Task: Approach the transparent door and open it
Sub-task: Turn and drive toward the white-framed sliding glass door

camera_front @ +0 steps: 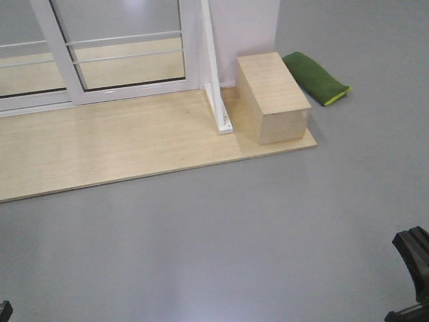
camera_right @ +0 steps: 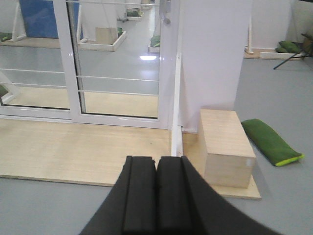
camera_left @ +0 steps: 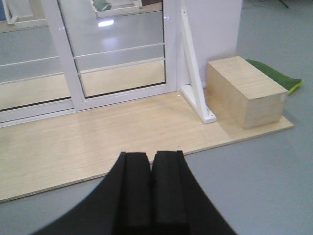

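Two white-framed barred glass panels stood behind one pale plywood floor board [camera_front: 100,147]. The right one, with a grey handle [camera_right: 167,17], was the transparent door [camera_right: 120,73], well ahead of both arms; the left glass panel [camera_right: 34,68] sat beside it. One plywood box [camera_front: 271,97] and one green cushion [camera_front: 315,77] lay to the right. The left gripper [camera_left: 151,191] and right gripper [camera_right: 156,196] had their pads pressed together, holding nothing.

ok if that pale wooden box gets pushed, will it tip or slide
The pale rectangular wooden box lies flat and low on the plywood platform, so it would probably slide rather than tip. Its panels look rigid, unlikely to flex.
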`<state>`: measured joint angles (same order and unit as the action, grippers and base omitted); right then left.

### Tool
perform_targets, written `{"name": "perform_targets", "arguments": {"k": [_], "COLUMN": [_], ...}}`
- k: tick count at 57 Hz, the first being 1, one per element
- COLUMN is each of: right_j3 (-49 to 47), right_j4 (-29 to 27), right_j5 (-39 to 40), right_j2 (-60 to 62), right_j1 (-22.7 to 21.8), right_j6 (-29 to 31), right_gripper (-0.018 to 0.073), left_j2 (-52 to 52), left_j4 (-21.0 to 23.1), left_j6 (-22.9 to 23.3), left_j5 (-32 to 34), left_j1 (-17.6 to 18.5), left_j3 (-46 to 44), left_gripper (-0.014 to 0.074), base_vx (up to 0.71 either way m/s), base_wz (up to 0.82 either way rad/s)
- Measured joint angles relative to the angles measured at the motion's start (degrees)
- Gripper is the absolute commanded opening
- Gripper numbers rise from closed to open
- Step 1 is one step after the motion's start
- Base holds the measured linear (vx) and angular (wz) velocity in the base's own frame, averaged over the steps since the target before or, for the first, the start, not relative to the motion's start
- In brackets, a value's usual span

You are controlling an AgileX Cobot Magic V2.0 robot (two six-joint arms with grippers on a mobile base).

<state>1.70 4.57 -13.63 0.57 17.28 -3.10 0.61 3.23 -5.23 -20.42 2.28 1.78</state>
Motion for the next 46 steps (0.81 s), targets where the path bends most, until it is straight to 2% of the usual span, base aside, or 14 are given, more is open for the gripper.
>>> {"name": "perform_targets", "arguments": {"k": [23,46], "right_j3": [0.0,0.0], "right_j4": [0.0,0.0], "right_j5": [0.0,0.0], "right_j2": [0.0,0.0], "right_j1": [0.0,0.0], "right_j6": [0.0,0.0], "right_gripper": [-0.0002,-0.0002], "left_j2": [0.0,0.0], "left_j4": [0.0,0.0], "left_j6": [0.0,0.0], "left_j5": [0.0,0.0], "left_j1": [0.0,0.0], "left_j3": [0.0,0.0], "left_gripper": [-0.0006,-0.0006], "base_vx": [0.56,0.54], "base_wz": [0.34,0.15]}}
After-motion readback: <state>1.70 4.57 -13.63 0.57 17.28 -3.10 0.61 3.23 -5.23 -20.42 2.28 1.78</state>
